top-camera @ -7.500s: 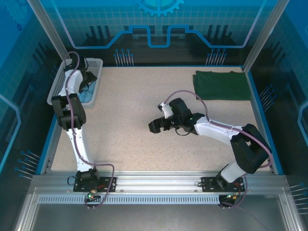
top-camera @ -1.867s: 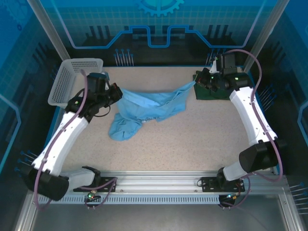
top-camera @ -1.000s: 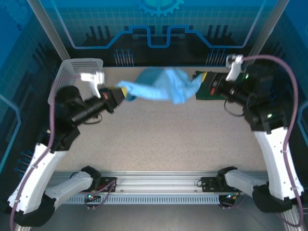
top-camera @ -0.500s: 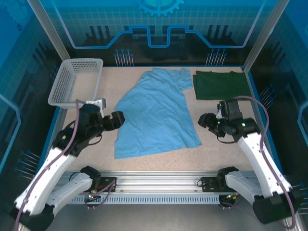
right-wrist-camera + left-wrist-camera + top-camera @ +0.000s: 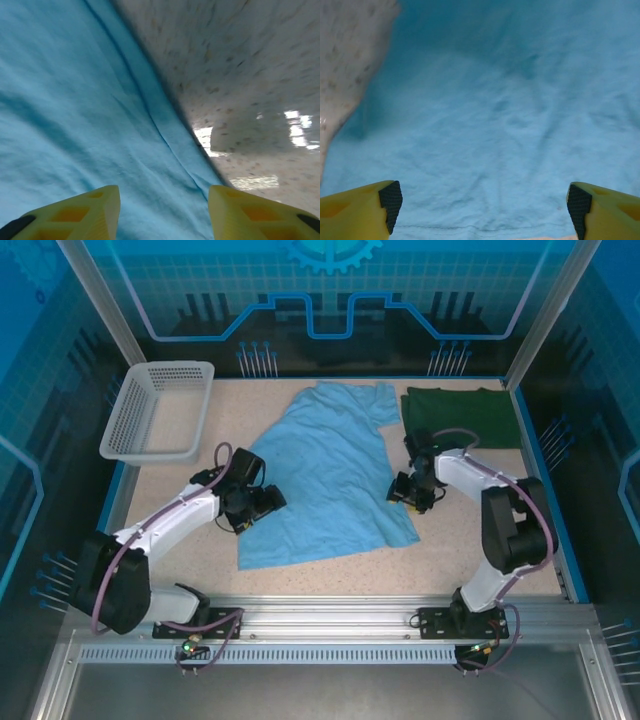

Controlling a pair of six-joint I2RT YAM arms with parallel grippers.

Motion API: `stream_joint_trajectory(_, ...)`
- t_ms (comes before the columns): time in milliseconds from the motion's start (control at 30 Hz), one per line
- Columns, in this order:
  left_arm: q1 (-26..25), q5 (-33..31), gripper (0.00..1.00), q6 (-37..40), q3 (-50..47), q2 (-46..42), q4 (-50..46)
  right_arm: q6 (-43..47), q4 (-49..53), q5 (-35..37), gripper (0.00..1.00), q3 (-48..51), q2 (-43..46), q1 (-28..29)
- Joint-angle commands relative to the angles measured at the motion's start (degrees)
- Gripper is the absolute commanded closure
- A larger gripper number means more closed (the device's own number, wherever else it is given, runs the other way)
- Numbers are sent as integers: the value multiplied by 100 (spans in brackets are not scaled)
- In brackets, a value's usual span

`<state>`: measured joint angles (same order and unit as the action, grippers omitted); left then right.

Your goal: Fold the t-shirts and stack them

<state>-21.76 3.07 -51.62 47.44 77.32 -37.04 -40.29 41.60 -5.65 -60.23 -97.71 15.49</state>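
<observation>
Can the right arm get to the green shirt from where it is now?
Probably yes. The right gripper stands open at the blue shirt's right edge, and the green shirt lies just beyond it, with nothing between.

The spread t-shirt [image 5: 325, 475] lies mid-table, the folded t-shirt [image 5: 465, 417] right of it (far corner), the basket [image 5: 148, 453] far left.

We see a speckled beige table [image 5: 330, 582] edged in blue, walled by blue panels [image 5: 400, 280] printed with a gear [image 5: 330, 252] and circuit lines. Aluminium posts [image 5: 100, 302] stand at the back corners, and a rail [image 5: 330, 625] runs along the near edge.
</observation>
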Motion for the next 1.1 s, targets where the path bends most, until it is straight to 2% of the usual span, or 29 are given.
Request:
stream_joint_trajectory(0, 79, 240, 11, -912, -360, 163, 448, -203, -278, -244, 50, 259, -241, 402)
stream_joint_trajectory(167, 309, 206, 10, -1130, -462, 145, 432, -947, -489, -372, 57, 563, -576, 947)
stream_joint_trajectory(233, 355, 81, 7, -1134, -394, 46, 329, -1268, -640, -654, 61, 584, -716, 1147)
stream_joint_trajectory(367, 484, -280, 5, -1039, -46, -65, -215, -2097, -856, -1126, 66, 53, -1272, 1895)
stream_joint_trajectory(500, 654, -719, 5, -953, 319, -231, -946, -2855, -1051, -1685, 70, -1283, -2243, 2658)
stream_joint_trajectory(633, 790, -1178, 5, -968, 377, -815, -1620, -3186, -834, -2047, 74, -3511, -3591, 3266)
stream_joint_trajectory(733, 864, -1649, 5, -1092, 271, -1475, -2125, -3128, -411, -2230, 75, -5205, -4497, 3518)
stream_joint_trajectory(800, 882, -1843, 5, -1099, 248, -1721, -2421, -3111, -260, -2319, 72, -5996, -4813, 3622)
stream_joint_trajectory(867, 931, -1734, 4, -1036, 109, -1920, -2411, -3017, -271, -2294, 60, -6123, -4728, 3626)
stream_joint_trajectory(933, 963, -1560, 5, -943, 65, -2025, -2344, -2903, -521, -2307, 46, -5784, -4372, 3555)
stream_joint_trajectory(1067, 972, -1216, 7, -644, 168, -2204, -2285, -2251, -591, -1879, 38, -4888, -3159, 3234)
